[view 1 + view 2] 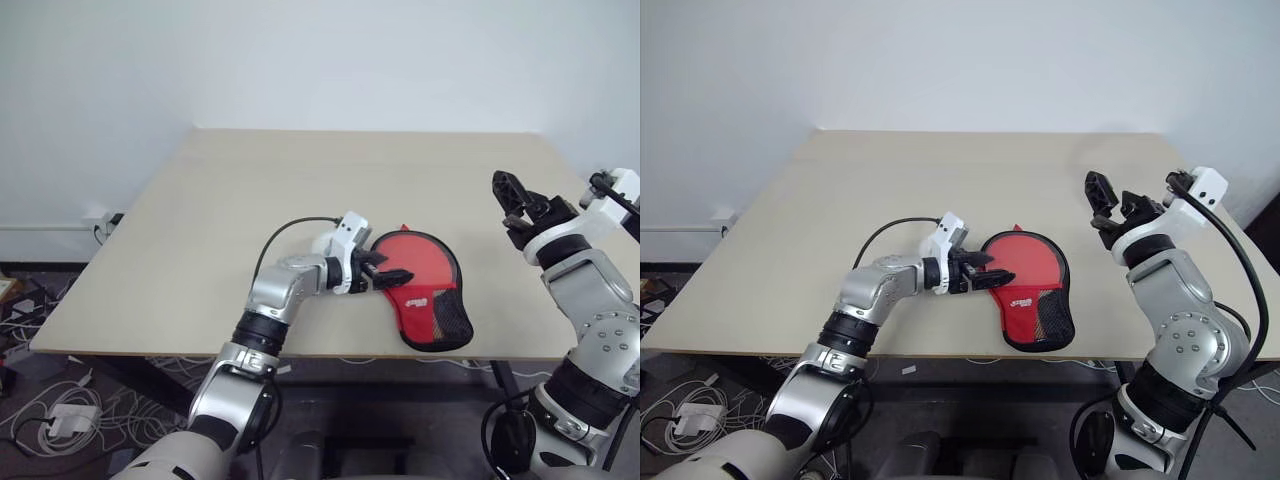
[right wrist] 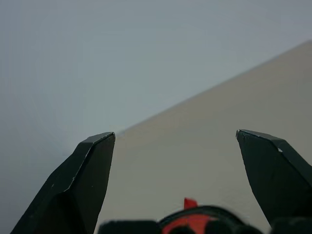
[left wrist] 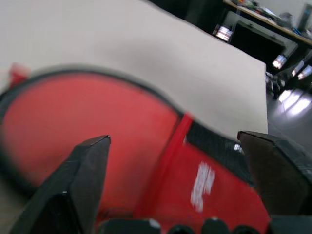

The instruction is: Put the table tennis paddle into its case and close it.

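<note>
- Left gripper is spread wide for you, nothing pinched. From the head camera its two black fingers sit over the near-left edge of the case, and I can't tell if they actually touch the fabric.
- Right gripper is gaping too, holding nothing, up in the air over the right part of the table, well apart from the case.
- Your case lies flat near the table's front edge, a bit right of centre. Paddle-shaped soft red fabric, round part toward the wall, narrower handle end pointing at the front edge.
- Black edging runs all the way round it, and a small red tab sticks out at the far rim.
- A black mesh patch covers the right side of the handle end. You can see the weave in the head views.
- There's a small white logo on the red near the handle end, too small to read. In the left wrist view it's just a white smear.
- Tabletop is plain, smooth, pale beige, with nothing else near the case.
- Plain white wall behind. A tangle of cables lies on the floor to the left.
- I can't tell whether the paddle is inside, or whether the zip is done up.
</note>
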Motion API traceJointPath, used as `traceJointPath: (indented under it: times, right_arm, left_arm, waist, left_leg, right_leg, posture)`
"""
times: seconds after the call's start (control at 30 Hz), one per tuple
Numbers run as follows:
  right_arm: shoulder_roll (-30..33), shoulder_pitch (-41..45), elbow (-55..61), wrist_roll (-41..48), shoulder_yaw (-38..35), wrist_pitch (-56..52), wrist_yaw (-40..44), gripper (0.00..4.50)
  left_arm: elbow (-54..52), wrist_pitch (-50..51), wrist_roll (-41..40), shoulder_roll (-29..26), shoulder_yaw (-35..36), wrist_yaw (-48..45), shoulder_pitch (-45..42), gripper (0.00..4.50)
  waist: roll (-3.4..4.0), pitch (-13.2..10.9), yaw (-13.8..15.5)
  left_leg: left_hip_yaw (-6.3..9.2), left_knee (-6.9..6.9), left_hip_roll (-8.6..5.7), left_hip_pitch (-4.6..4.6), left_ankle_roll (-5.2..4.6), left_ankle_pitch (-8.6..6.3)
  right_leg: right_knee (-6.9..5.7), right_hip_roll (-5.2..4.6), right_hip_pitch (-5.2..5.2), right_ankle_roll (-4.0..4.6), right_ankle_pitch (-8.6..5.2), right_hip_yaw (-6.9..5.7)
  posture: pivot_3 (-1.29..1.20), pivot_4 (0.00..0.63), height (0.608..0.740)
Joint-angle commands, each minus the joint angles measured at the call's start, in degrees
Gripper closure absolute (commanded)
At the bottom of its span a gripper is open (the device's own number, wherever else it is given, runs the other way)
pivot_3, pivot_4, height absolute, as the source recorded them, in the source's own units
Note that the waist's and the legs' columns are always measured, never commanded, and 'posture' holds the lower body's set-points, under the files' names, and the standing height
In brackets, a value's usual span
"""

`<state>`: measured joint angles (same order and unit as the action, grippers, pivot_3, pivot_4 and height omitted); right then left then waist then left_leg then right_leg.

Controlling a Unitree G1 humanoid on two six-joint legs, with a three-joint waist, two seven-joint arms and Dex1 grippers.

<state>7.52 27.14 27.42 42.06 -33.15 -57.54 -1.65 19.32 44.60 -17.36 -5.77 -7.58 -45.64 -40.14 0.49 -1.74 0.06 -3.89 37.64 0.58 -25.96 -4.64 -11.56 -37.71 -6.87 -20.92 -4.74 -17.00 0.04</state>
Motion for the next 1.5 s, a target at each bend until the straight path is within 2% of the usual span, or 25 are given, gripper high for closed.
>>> traceJointPath:
  times: [0.03, 0.13, 0.27, 0.4, 0.5, 0.67, 0.8, 0.97, 1.3, 1.4, 1.5]
  right_arm:
    - [-0.1, -0.6, 0.3, 0.6, 2.3, 2.2, -0.6, 0.17]
    - [0.9, -1.7, -0.6, -0.3, 4.9, 2.4, -0.4, 0.17]
    - [9.3, -5.6, -3.0, -3.2, 12.6, -1.0, 5.0, 0.17]
    - [16.1, -9.0, -5.2, -2.6, 14.3, -0.9, 11.5, 0.17]
    - [20.7, -10.4, -8.6, -4.7, 14.8, 1.1, 15.1, 0.17]
    - [23.4, -11.0, -9.9, -5.9, 15.4, 2.5, 18.0, 0.17]
    - [27.3, -17.7, -10.1, -8.1, 19.3, 5.4, 25.4, 0.17]
    - [29.2, -22.5, -10.6, -9.9, 21.2, 9.6, 31.1, 0.17]
    - [25.0, -22.2, -15.0, -14.7, 20.7, 14.5, 27.6, 0.17]
    - [24.0, -21.5, -16.0, -15.2, 19.8, 15.0, 26.3, 0.17]
    - [23.5, -21.0, -16.9, -15.6, 19.2, 15.2, 25.7, 0.17]
  left_arm:
    - [-6.2, 9.3, -3.9, 0.0, 3.2, 3.6, 0.6, 0.03]
    - [-5.9, 19.2, -7.1, 1.9, 8.1, 8.9, 0.0, 0.03]
    - [-7.9, 28.5, -9.6, 4.1, 11.1, 13.4, 1.1, 0.03]
    - [-8.1, 33.6, -10.8, 6.3, 14.2, 17.5, 1.0, 0.03]
    - [-4.8, 38.3, -11.3, 9.6, 21.2, 22.7, -0.7, 0.03]
    - [-1.9, 40.7, -10.6, 12.6, 25.8, 28.1, -1.8, 0.03]
    - [2.7, 39.3, -11.3, 14.8, 27.3, 29.5, -4.0, 0.03]
    - [5.9, 38.2, -11.9, 16.5, 26.5, 30.1, -5.0, 0.03]
    - [12.0, 37.3, -15.2, 18.4, 28.0, 30.8, -7.4, 0.03]
    - [13.2, 36.8, -16.1, 19.1, 28.3, 31.5, -8.0, 0.63]
    - [14.2, 36.2, -16.9, 19.3, 27.6, 31.1, -8.7, 1.58]
  waist:
    - [0.00, 0.0, 0.1]
    - [-0.01, 0.0, 0.1]
    - [-0.02, 0.0, 0.1]
    - [-0.04, 0.0, 0.0]
    - [-0.06, 0.0, 0.1]
    - [-0.11, 0.0, 0.1]
    - [-0.29, 0.0, 0.5]
    - [-0.32, -0.1, 0.5]
    - [-0.36, 0.0, 1.5]
    - [-0.37, 0.0, 1.7]
    - [-0.38, -0.1, 1.6]
  left_leg:
    - [0.01, 0.03, 0.00, 0.00, 0.00, 0.00]
    - [0.04, 0.10, 0.00, 0.00, 0.00, -0.01]
    - [0.04, 0.13, -0.03, 0.00, -0.01, -0.01]
    - [0.04, 0.14, -0.02, 0.00, -0.02, -0.03]
    - [0.05, 0.16, -0.02, 0.00, -0.22, -0.15]
    - [0.09, 0.18, -0.02, 0.00, -0.25, -0.18]
    - [0.19, 0.22, -0.06, 0.11, -0.20, -0.16]
    - [0.24, 0.25, -0.10, 0.29, -0.24, -0.32]
    - [0.36, 0.31, -0.15, 0.29, 0.09, -0.26]
    - [0.36, 0.31, -0.13, 0.29, 0.10, -0.26]
    - [0.35, 0.31, -0.15, 0.28, 0.10, -0.27]
  right_leg:
    - [0.00, 0.00, -0.03, 0.00, 0.00, -0.01]
    - [0.00, -0.02, -0.01, 0.00, 0.00, -0.01]
    - [0.00, -0.03, 0.01, 0.00, 0.00, -0.01]
    - [0.01, -0.02, 0.11, 0.00, 0.00, -0.01]
    - [0.02, -0.01, 0.15, 0.00, 0.00, -0.01]
    - [0.03, 0.00, 0.16, 0.00, 0.00, -0.03]
    - [0.18, -0.02, 0.35, 0.00, 0.00, -0.19]
    - [0.22, -0.12, 0.49, 0.01, 0.00, -0.24]
    - [0.25, -0.20, 0.58, 0.01, 0.00, -0.34]
    - [0.26, -0.22, 0.57, 0.01, 0.00, -0.34]
    - [0.27, -0.22, 0.56, 0.01, 0.00, -0.34]
  posture:
    - [0.00, 0.000, 0.715]
    - [0.00, 0.000, 0.715]
    - [0.00, 0.000, 0.715]
    - [0.00, 0.000, 0.715]
    - [0.00, 0.000, 0.715]
    - [0.00, 0.000, 0.715]
    - [0.00, 0.000, 0.715]
    - [0.00, 0.000, 0.715]
    - [0.00, 0.000, 0.715]
    - [0.00, 0.000, 0.715]
    - [0.00, 0.000, 0.715]
